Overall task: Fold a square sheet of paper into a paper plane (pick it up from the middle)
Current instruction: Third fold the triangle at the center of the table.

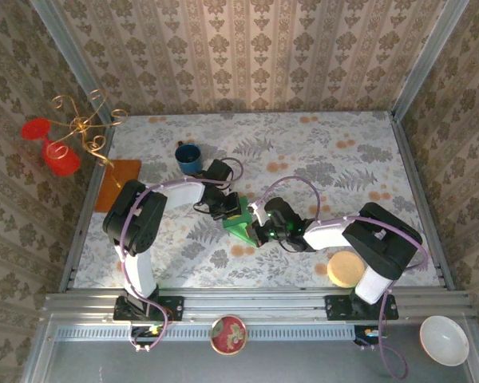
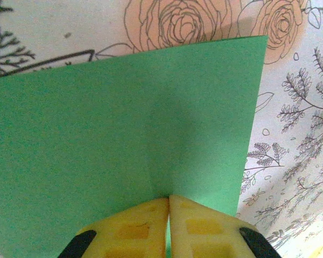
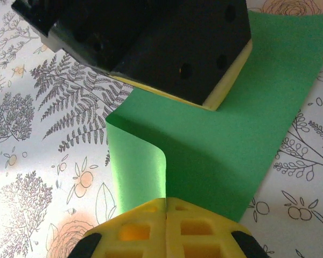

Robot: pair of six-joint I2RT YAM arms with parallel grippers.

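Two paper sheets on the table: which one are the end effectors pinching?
The bright green sheet at the centre: the left end effector and right end effector are both shut on it. The orange-brown sheet lies flat, untouched, at the left edge of the table.

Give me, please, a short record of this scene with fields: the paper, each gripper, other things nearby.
paper: green sheet, between both grippers, one side curled up
left: left gripper shut on the green sheet's middle
right: right gripper shut on the curled side
nearby: blue mug and orange-brown sheet, both apart from the green sheet
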